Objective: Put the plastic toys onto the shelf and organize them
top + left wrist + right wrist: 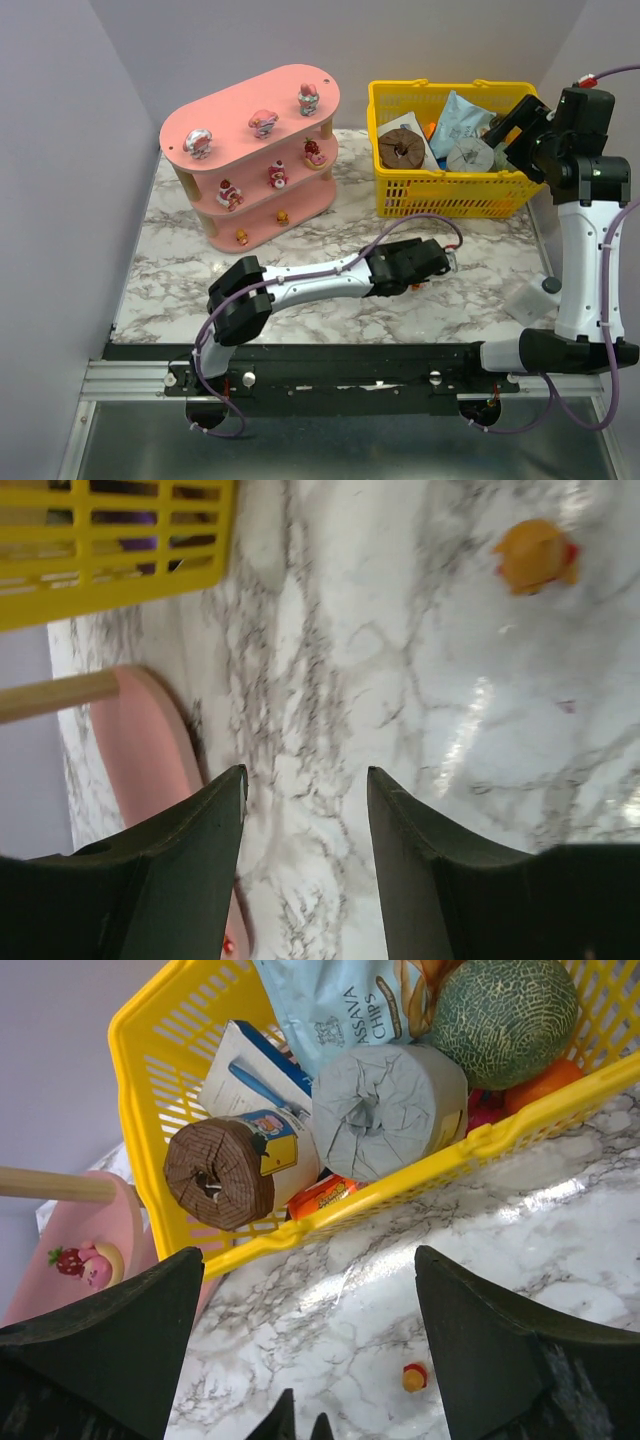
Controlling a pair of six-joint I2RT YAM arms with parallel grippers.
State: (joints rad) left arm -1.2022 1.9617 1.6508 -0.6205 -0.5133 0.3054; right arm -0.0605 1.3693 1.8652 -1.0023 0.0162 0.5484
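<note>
The pink three-tier shelf point(250, 100) stands at the back left. It holds three pink-and-white toys on top point(264, 122), three red-and-white toys on the middle board point(278, 175) and two orange toys on the bottom board point(283, 216). One small orange-yellow toy with a red tip lies loose on the marble, seen in the left wrist view point(535, 555) and the right wrist view point(414, 1377). My left gripper point(305, 780) is open and empty, low over the marble, with the toy ahead to its right. My right gripper point(307, 1255) is open wide and empty, high above the basket's front edge.
A yellow mesh basket point(455, 190) at the back right holds a brown ring point(218, 1172), a grey roll point(385, 1110), a melon point(500, 1015) and a chips packet point(340, 1005). The shelf's edge point(150, 750) and a wooden post point(60, 695) lie left of my left gripper.
</note>
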